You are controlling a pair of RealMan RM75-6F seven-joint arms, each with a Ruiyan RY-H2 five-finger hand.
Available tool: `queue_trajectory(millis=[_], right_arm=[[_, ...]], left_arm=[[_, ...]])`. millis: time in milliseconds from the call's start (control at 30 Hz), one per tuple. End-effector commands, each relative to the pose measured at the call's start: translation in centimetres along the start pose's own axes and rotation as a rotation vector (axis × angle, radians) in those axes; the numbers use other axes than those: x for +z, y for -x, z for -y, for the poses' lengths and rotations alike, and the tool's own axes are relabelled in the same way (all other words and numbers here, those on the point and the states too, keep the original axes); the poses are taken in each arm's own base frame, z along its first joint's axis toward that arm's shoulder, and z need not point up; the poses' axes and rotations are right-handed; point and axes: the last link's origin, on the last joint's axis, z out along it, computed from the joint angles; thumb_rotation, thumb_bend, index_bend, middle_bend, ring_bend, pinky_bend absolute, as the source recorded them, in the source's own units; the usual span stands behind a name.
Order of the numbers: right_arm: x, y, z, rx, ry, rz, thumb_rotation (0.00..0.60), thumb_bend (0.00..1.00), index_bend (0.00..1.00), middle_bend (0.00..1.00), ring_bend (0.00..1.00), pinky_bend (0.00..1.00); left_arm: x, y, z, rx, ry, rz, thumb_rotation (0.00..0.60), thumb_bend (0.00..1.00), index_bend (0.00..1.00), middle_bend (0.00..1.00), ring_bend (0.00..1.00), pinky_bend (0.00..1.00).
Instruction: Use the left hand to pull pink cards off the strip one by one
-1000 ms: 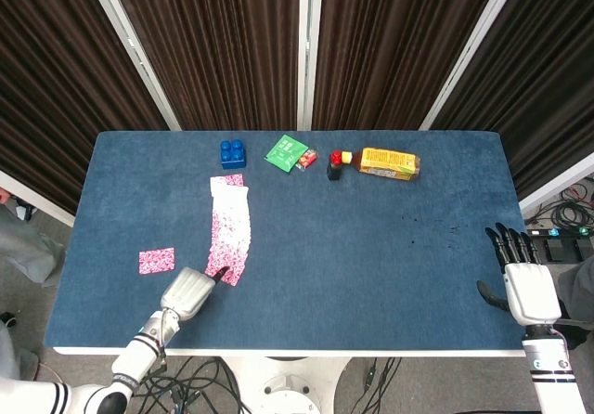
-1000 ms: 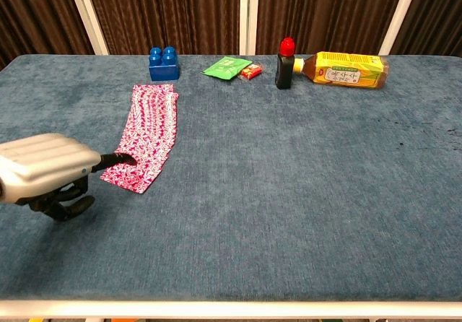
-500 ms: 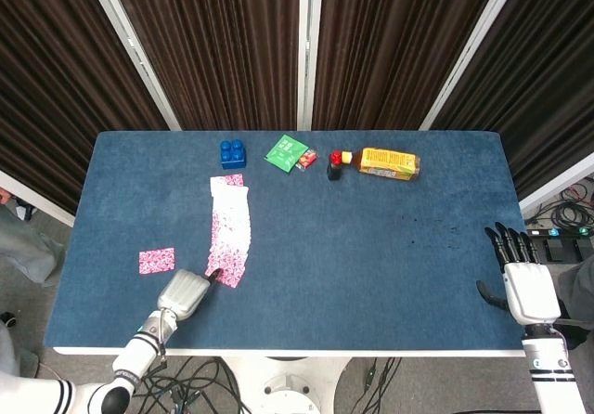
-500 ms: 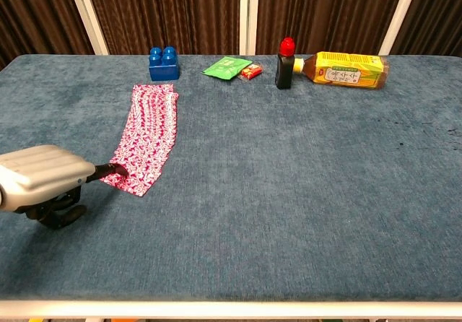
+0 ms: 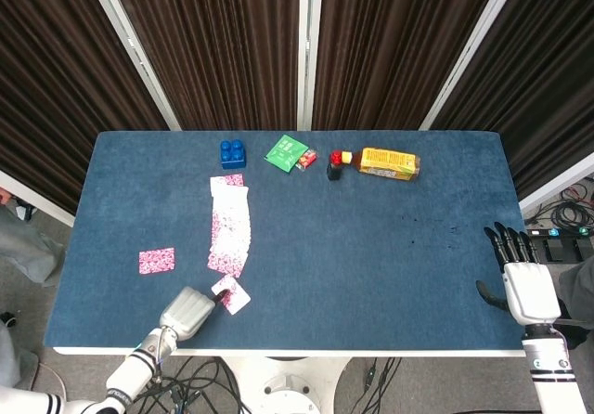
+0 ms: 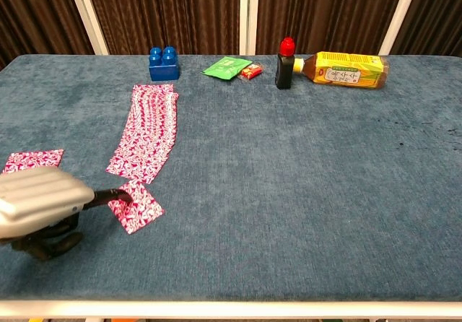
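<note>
- Since one second ago, one pink card has come free of the strip and now lies on the table, just near of the strip's near end, its far corner touching it; your left hand has drawn back toward the near edge with it.
- Freed card: it lies tilted, flat on the cloth. In the chest view a dark fingertip rests on its far-left corner; the other fingers are curled under the hand and hold nothing that you can see.
- Strip: its long axis runs far-to-near, from just near of the blue block toward your left hand. Its near end, the next card to take, lies up-table and slightly right of your fingertip, with the freed card between.
- Set-aside card: one card already lies left of the strip, well apart from it.
- Judgement: to reach the next card, lift off the freed card and move the fingertip up-table over it to the strip's near end, then drag toward yourself along the long axis.
- Right hand: it hangs at the table's right edge, fingers extended and spread, holding nothing, well apart from the strip. The left hand is by far the nearer.
</note>
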Motion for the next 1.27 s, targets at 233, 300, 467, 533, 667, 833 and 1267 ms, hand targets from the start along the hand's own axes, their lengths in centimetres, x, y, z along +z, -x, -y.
queue_trajectory(millis=[233,300,467,533,667,833,1267], right_arm=[[0.0,0.1,0.1,0.001,-0.003,0.005,0.600,0.20,0.00,0.00,0.00,0.00],[0.0,0.1,0.1,0.000,-0.003,0.003,0.600,0.20,0.00,0.00,0.00,0.00],[0.0,-0.1,0.0,0.001,0.000,-0.004,0.600,0.20,0.00,0.00,0.00,0.00],[0.0,-0.1,0.0,0.003,0.001,-0.004,0.600,0.20,0.00,0.00,0.00,0.00],[0.0,0.0,0.0,0.006,-0.004,-0.002,0.600,0.20,0.00,0.00,0.00,0.00],[-0.1,-0.3,0.0,0.010,-0.008,-0.021,0.600,0.20,0.00,0.00,0.00,0.00],[-0.2,-0.3,0.1,-0.007,0.002,-0.053,0.600,0.20,0.00,0.00,0.00,0.00]], left_arm=[[-1.5,0.5,-0.4,0.006,0.024,0.026,0.600,0.54,0.11,0.89,0.87,0.84],[-1.6,0.0,-0.2,-0.006,0.015,0.002,0.600,0.54,0.11,0.89,0.87,0.84],[-2.7,-1.9,0.2,-0.016,0.003,-0.075,0.600,0.54,0.11,0.89,0.87,0.84],[-3.1,-2.7,0.5,-0.035,-0.013,-0.116,0.600,0.54,0.11,0.89,0.86,0.83],[-3.8,-4.6,2.2,-0.100,-0.090,-0.250,0.600,0.54,0.11,0.87,0.85,0.81],[-5.0,-5.3,6.5,-0.217,-0.268,-0.494,0.600,0.43,0.11,0.53,0.49,0.60],[-8.9,-2.1,13.6,-0.378,-0.501,-0.514,0.506,0.16,0.10,0.04,0.00,0.12]])
